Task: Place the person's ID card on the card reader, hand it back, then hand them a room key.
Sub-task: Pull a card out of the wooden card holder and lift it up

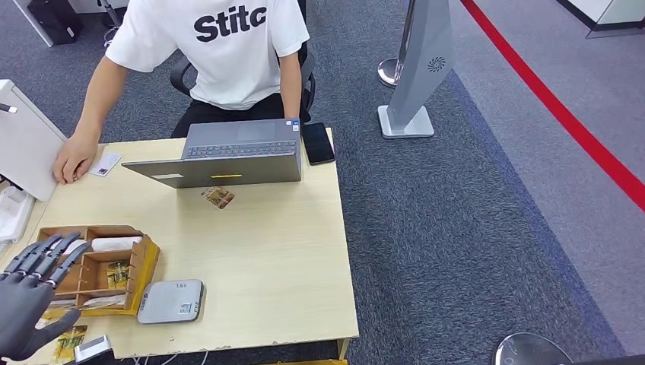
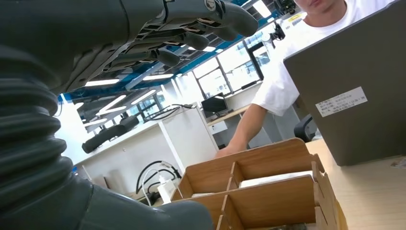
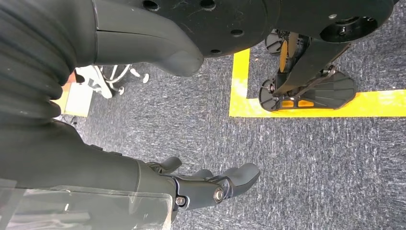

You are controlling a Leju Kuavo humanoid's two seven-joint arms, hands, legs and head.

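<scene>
**ID card waits by person's hand**

The left robot hand [image 1: 30,293] hovers empty, fingers spread wide, over the wooden tray [image 1: 144,266] beside the grey card reader [image 1: 171,301]. The ID card [image 1: 106,163] lies on the tabletop [image 1: 274,258] by the person's hand [image 1: 74,158]. The right robot hand [image 3: 210,184] hangs empty above carpet, fingers loosely apart.

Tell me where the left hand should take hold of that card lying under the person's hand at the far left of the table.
The ID card lies flat on the table, one end by the person's hand. Probably best to pinch the free end nearest the laptop, coming from above and the robot's side. Being flat, it gives little to grip; sliding it first may help. The left hand is open, near the wooden organiser.
</scene>
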